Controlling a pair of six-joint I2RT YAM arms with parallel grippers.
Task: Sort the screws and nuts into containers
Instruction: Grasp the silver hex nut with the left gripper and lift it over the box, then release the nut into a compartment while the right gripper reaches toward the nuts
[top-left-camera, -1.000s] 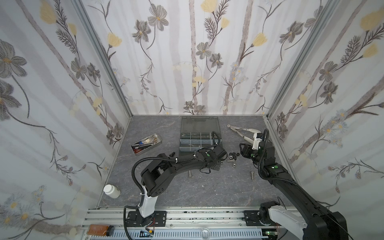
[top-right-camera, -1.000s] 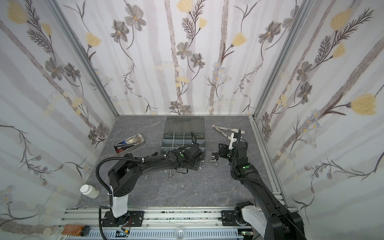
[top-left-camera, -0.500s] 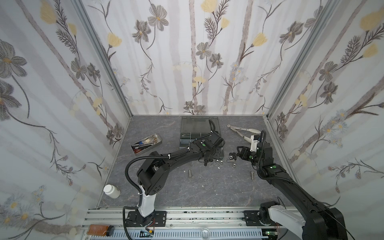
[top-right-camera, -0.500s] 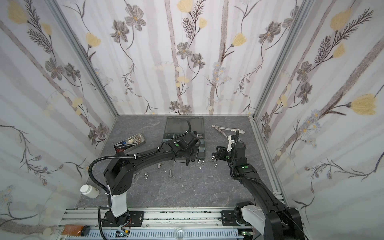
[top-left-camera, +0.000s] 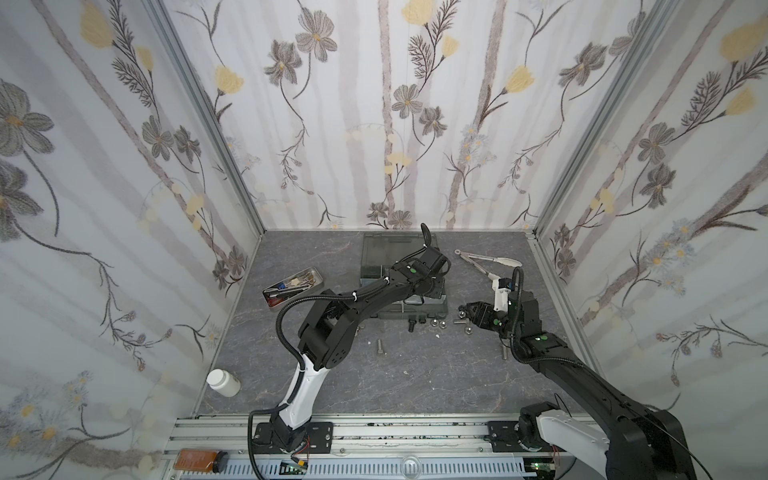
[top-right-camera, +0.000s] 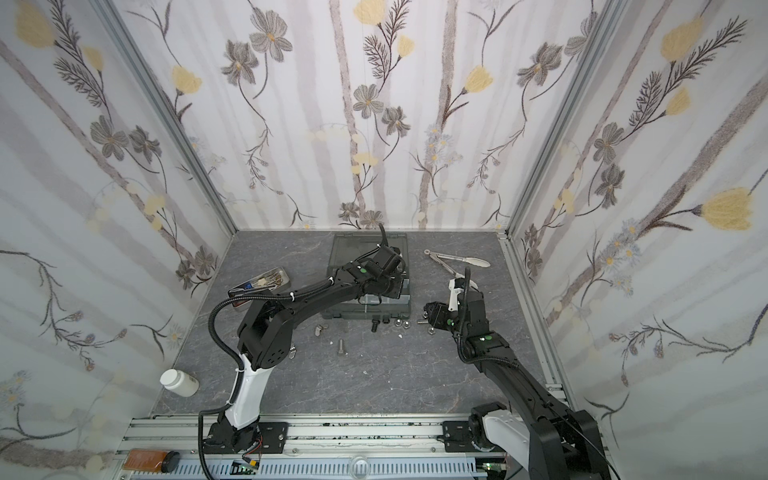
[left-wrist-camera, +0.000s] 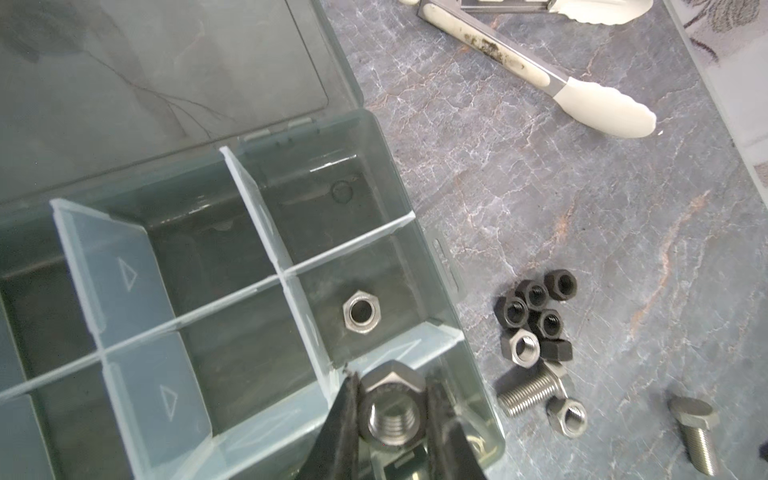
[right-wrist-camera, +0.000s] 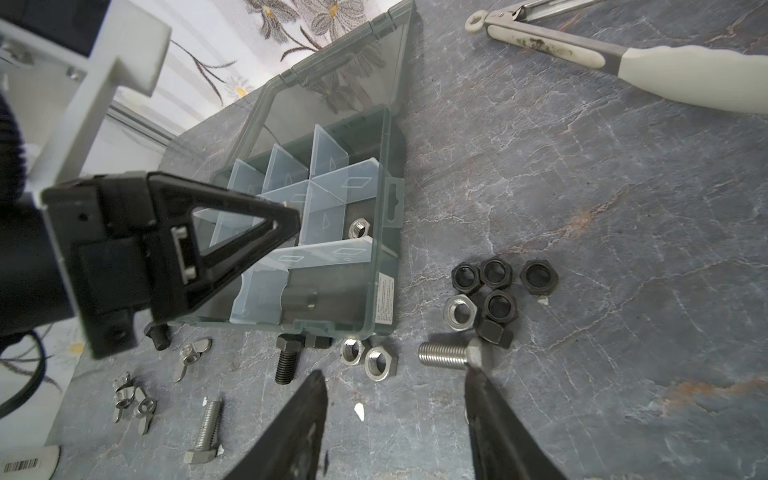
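Enclosing the scene on three sides are pale floral wallpaper panels (top-left-camera: 374, 104), joined by aluminium corner posts. The dark grey marbled stone-look counter (top-left-camera: 415, 382) shows pale veins and rust-coloured streaks, with small white flecks (right-wrist-camera: 360, 411) near its middle. An aluminium rail (top-left-camera: 415, 430) along the front edge carries both arm bases.

The dark grey-green plastic organizer box (top-right-camera: 365, 313) stands at back centre, its clear lid laid open toward the back edge. The left hand (left-wrist-camera: 392, 386) is over the end of the box nearest the counter's right edge, clamped on a silver hexagonal steel nut (left-wrist-camera: 392, 419). A second silver nut (left-wrist-camera: 360, 312) lies flat in a compartment at that same end.

The right hand (right-wrist-camera: 395, 374) hovers low over the counter in front of the box's right corner, spread apart and empty. One fingertip (right-wrist-camera: 482, 390) is just beside the head of a silver threaded bolt (right-wrist-camera: 444, 355); contact cannot be judged.

Loose stock in front of and to the right of the box:
- a cluster of black hexagonal nuts (right-wrist-camera: 494, 286)
- a pair of silver hexagonal nuts (right-wrist-camera: 379, 365)
- a black bolt (right-wrist-camera: 286, 365) with its head at the box's front wall
- silver wing nuts (right-wrist-camera: 189, 357)
- a further silver bolt (right-wrist-camera: 205, 428)

Other items:
- long steel tongs with white tips (left-wrist-camera: 602, 106), back right
- a shiny rectangular metal tray of tools (top-left-camera: 296, 297), toward the left edge
- a white plastic bottle (top-left-camera: 223, 382), front-left corner
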